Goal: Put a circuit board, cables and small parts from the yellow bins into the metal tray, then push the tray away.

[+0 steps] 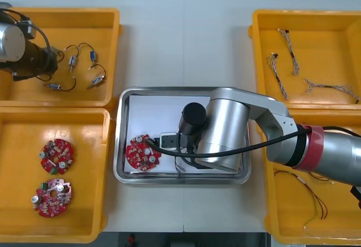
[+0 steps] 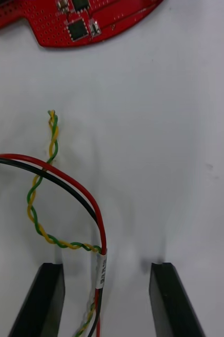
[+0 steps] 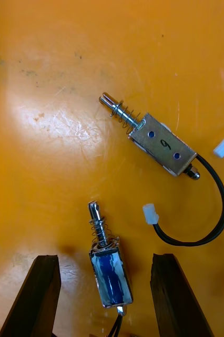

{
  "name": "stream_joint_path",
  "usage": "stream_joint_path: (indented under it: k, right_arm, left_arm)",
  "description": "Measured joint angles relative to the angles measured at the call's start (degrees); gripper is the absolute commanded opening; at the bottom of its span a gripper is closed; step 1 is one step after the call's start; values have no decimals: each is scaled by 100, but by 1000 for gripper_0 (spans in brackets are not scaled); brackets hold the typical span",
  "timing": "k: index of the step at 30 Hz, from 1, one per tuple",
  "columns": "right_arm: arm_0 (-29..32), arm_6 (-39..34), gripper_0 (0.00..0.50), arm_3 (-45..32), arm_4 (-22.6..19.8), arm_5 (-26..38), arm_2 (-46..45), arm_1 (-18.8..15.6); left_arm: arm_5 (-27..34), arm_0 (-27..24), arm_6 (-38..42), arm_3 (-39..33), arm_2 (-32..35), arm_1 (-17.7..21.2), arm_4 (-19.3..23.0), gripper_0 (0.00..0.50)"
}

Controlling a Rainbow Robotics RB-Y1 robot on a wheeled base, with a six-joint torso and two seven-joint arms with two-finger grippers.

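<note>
A round red circuit board point(image 1: 142, 152) lies in the metal tray point(image 1: 121, 145) on its white inside. My right arm reaches over the tray. In the right wrist view my right gripper point(image 2: 107, 268) is open, its fingers point(image 2: 49, 300) standing on either side of a red, black and yellow-green cable point(image 2: 70, 181) that lies on the tray floor just short of the board point(image 2: 75, 21). My left gripper point(image 1: 52, 62) is in the far-left yellow bin point(image 1: 113, 32). It point(image 3: 104, 259) is open, with a small metal part point(image 3: 111, 279) wound in blue between its fingers and a second part point(image 3: 159, 143) beyond.
Two more circuit boards point(image 1: 56, 155) lie in the near-left bin point(image 1: 17, 145). Twisted cables point(image 1: 290, 49) lie in the far-right bin point(image 1: 316, 18). Red and yellow cables point(image 1: 316, 202) are in the near-right bin point(image 1: 282, 224). Several small metal parts point(image 1: 96, 79) with black leads lie beside my left gripper.
</note>
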Motion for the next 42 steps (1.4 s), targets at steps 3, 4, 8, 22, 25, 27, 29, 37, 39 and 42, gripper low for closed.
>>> stream_joint_path:
  k: [3, 4, 8, 22, 25, 27, 29, 37, 39, 42]
  right_arm:
    - [0, 0, 500, -49, 5, 37, -1, 0]
    - [0, 0, 500, -60, 5, 57, -3, 0]
    - [1, 0, 500, -183, 8, 298, -25, 0]
    - [107, 0, 500, -1262, 9, 1935, -1074, 58]
    - [249, 0, 500, -1509, 14, 2379, -1511, 124]
    - [369, 0, 500, -1696, 43, 2493, -1836, 171]
    - [508, -1, 500, -1920, 116, 2496, -2170, 213]
    - [1111, -24, 500, -2809, 272, 2507, -3433, 250]
    - [1270, -29, 500, -2947, 270, 2509, -3741, 249]
    - [1528, -260, 500, -3150, 200, 2513, -4167, 205]
  left_arm:
    - [-24, 0, 0, 35, -58, 0, 7, 500]
    - [-26, 0, 0, 43, -59, 0, 15, 500]
    - [-40, 0, 0, 120, -60, -1, 47, 500]
    - [-69, -2, 0, 184, -70, -1, 167, 0]
    - [-54, -8, 0, 179, -69, -1, 206, 0]
    - [86, -13, 0, 137, -47, -1, 212, 0]
    - [454, -13, 0, -13, 32, -1, 200, 0]
    - [2034, -13, 0, -1247, 666, -3, -208, 0]
    - [2432, -13, 0, -1581, 685, -3, -275, 0]
    - [3100, -13, 0, -2113, 684, -4, -286, 0]
